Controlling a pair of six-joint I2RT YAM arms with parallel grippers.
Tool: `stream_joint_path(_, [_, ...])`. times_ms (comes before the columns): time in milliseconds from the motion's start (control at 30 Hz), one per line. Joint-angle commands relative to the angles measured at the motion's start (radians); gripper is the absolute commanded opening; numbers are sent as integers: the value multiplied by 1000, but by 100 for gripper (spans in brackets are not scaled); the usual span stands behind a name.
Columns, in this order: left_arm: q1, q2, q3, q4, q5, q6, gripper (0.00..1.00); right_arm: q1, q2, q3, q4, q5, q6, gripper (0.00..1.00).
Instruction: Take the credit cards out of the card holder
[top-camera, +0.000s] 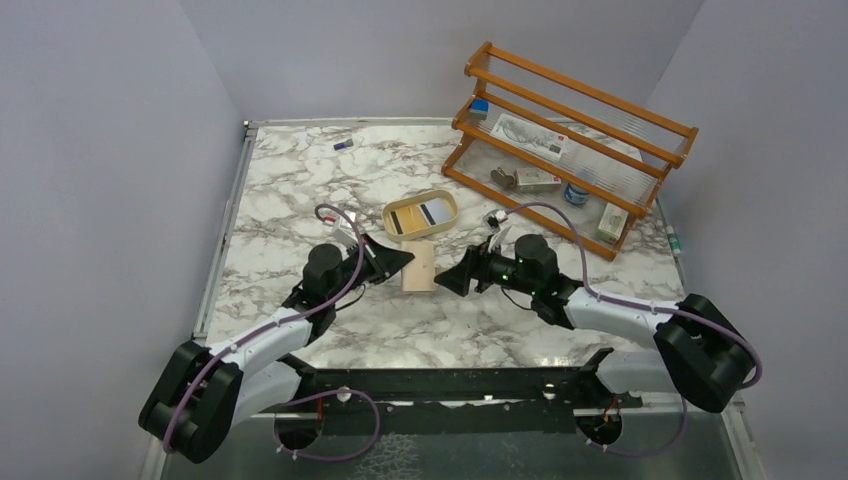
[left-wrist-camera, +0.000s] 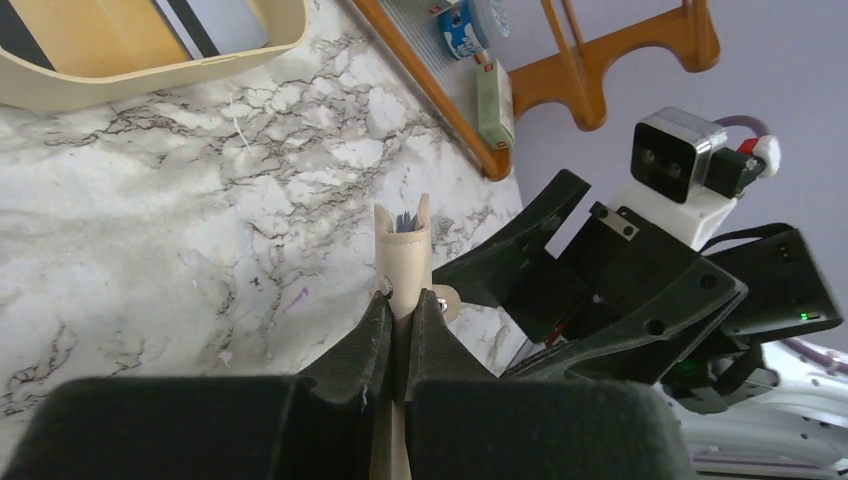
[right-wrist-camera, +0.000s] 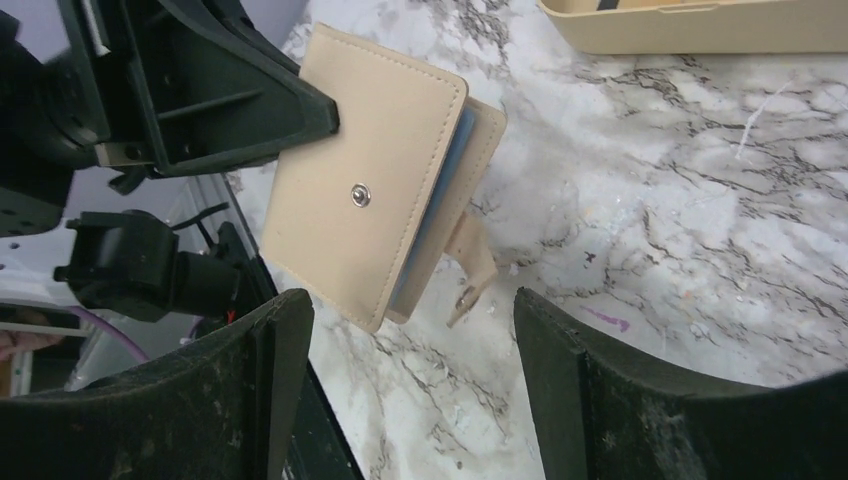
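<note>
The beige card holder (top-camera: 418, 268) is held up off the marble table, folded, with my left gripper (top-camera: 395, 258) shut on its left edge. In the left wrist view the card holder (left-wrist-camera: 403, 255) stands edge-on between the fingers (left-wrist-camera: 370, 335), and a pale blue credit card edge (left-wrist-camera: 405, 220) shows inside it. The right wrist view shows the card holder (right-wrist-camera: 370, 170) with its snap stud, the loose snap tab (right-wrist-camera: 472, 262) hanging free, and a credit card edge (right-wrist-camera: 445, 190) between the halves. My right gripper (right-wrist-camera: 410, 320) is open just short of the holder, touching nothing.
An oval tan tray (top-camera: 448, 222) behind the holder contains two flat striped cards. A wooden rack (top-camera: 570, 130) with small packets stands at the back right. A small blue item (top-camera: 343, 145) lies at the back left.
</note>
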Motion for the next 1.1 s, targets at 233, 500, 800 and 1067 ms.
stream_joint_path(233, [-1,2,-51,241,42,-116,0,-12,144,-115,528,-127,228,58])
stream_joint_path(500, [-1,-7,-64,271,72,-111,0,-13,160,-97,542,-128,241,43])
stream_joint_path(800, [-1,-41,-88,274,85,-101,0,-17,110,-97,472,-99,206,33])
stream_joint_path(1067, [-1,-59,-97,274,87,-98,0,-51,20,-106,331,-46,152,1])
